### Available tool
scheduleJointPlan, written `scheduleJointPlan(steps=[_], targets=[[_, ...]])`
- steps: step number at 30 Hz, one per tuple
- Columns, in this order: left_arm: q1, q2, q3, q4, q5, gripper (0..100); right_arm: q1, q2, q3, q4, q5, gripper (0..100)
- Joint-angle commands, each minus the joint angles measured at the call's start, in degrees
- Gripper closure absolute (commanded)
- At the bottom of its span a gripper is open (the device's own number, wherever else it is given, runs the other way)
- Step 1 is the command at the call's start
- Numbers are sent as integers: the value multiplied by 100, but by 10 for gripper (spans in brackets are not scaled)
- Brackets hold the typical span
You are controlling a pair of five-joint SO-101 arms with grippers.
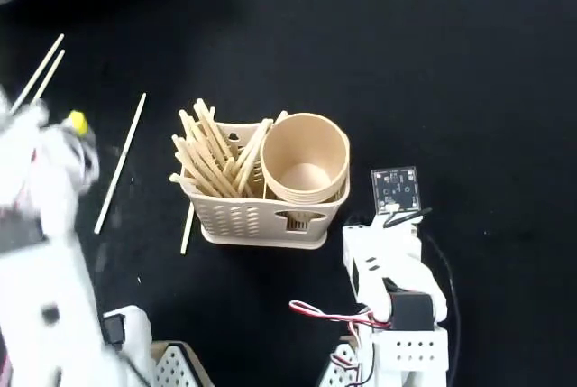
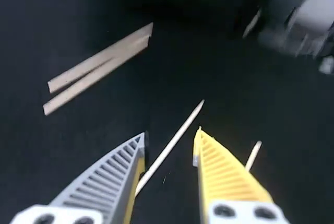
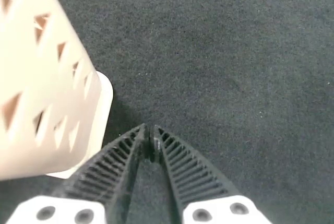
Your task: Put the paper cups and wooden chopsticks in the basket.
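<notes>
Black table [image 1: 469, 89], seen from above: a pair of wooden chopsticks [image 1: 43, 71] is left loose at the far left, well apart from the basket. Near it, the left gripper [image 2: 169, 136] is held high over the cloth. Its grey and yellow jaws are spread to a moderate gap and nothing is gripped. A single chopstick [image 2: 190, 118], thin and pale, is seen on the table below, its length running between the two tips. Another chopstick [image 1: 187, 227] is laid flat just beside the basket's left wall.

The cream, slotted basket [image 1: 261, 223] is set upright at the middle of the table. Its left part is packed with a bundle of chopsticks [image 1: 212, 157], stood on end and fanned out over the rim toward the left. Its right part is taken up by nested paper cups [image 1: 305, 160], mouths upward, with the pale floor of the top one in plain sight and several rims stacked below its lip.

To the right, the right gripper [image 3: 150, 143] is held just beside the basket's wall, close above the table, its black jaws pressed together on nothing.
</notes>
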Motion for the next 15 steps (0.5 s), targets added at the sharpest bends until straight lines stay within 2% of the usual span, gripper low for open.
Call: scheduleJointPlan(steps=[1,5,8,15], targets=[[-22,2084,-1042,-62,-413,840,-53,-303,-31,53,0,984],[101,3965,-2167,132,-1301,841,-53,-303,-31,53,0,984],[321,5222,-3081,853,-2084,843,-53,-303,-31,53,0,984],[470,7666,-4989,1697,-2857,845,-53,-303,-31,53,0,984]])
